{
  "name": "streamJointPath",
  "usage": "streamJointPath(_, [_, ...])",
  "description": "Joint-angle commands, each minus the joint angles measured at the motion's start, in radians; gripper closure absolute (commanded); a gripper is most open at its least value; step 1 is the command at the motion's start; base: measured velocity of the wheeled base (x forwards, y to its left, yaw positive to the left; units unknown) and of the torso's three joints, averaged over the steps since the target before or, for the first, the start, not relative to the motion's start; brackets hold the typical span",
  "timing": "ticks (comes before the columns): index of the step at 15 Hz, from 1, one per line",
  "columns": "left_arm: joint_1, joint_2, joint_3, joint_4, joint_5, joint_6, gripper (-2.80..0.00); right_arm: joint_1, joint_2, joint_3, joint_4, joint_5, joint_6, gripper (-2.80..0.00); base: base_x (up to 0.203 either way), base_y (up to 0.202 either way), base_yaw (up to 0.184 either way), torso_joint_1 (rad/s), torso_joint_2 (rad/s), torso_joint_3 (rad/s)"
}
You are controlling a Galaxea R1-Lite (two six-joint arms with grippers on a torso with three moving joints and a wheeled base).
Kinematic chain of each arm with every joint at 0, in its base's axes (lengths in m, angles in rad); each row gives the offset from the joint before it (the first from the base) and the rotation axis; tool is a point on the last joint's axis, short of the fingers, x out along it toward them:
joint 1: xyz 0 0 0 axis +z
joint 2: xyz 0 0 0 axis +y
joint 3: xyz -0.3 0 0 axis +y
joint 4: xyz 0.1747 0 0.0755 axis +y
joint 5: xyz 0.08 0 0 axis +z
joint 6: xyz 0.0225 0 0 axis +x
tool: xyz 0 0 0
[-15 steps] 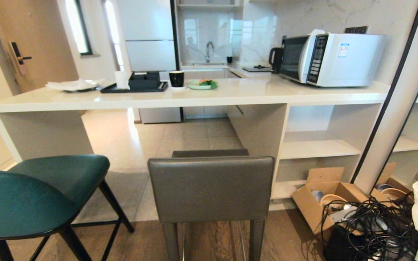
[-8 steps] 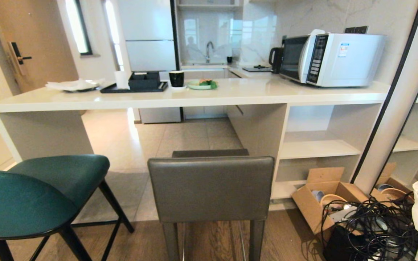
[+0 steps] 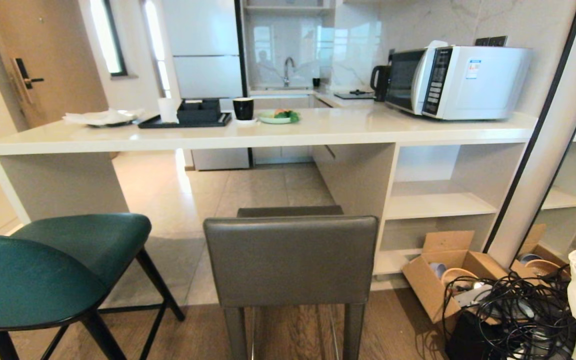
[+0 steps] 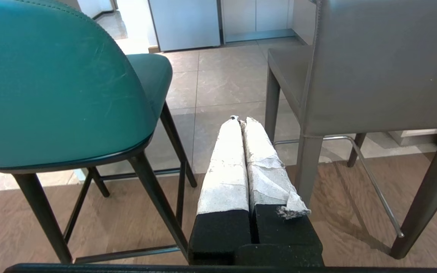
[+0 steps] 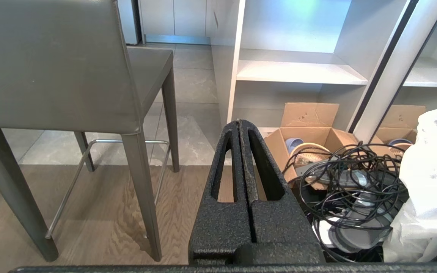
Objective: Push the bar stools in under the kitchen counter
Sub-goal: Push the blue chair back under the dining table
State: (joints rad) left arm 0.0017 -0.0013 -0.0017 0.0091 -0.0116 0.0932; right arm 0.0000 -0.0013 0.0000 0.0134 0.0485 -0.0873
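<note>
Right wrist view: cardboard box (image 5: 309, 140) holds bowls (image 5: 305, 151); right (image 5: 240, 123) tool's fingers pressed together.

We find a home kitchen: a microwave (image 3: 460, 80) and kettle (image 3: 380, 82) on the table (image 3: 318, 131), a sink tap (image 3: 288, 70) and fridge (image 3: 203, 50) behind, bar stools (image 3: 290, 260) in front.

From the head cam we look fwd and slightly down across the tabletop (image 3: 288, 131), both stools close below. Left wrist cam sits low, behind the left end effector (image 4: 240, 120) w/ fingers pressed together, facing the gap between teal stool (image 4: 51, 83) and grey stool (image 4: 385, 64). Right wrist cam — equally low, behind the closed right end effector (image 5: 239, 122) — faces the shelves (image 5: 298, 70) and cardboard box (image 5: 309, 129). All three views share the grey stool.
</note>
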Motion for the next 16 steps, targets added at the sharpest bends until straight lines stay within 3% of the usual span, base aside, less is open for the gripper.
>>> streamJointPath(1, [0.000, 0.000, 0.000, 0.000, -0.001, -0.001, 0.00, -0.002, 0.001, 0.000, 0.000, 0.002, 0.000, 0.00, 0.000, 0.000, 0.000, 0.000, 0.00, 0.000])
streamJointPath(14, [0.000, 0.001, 0.000, 0.000, 0.009, -0.030, 0.00, -0.002, 0.001, 0.000, 0.000, 0.001, 0.001, 0.00, 0.000, 0.000, 0.000, 0.000, 0.00, 0.000])
streamJointPath(16, [0.000, 0.000, 0.000, -0.002, 0.012, -0.057, 0.00, -0.002, 0.001, 0.000, 0.000, 0.001, 0.001, 0.00, 0.000, 0.000, 0.000, 0.000, 0.00, 0.000])
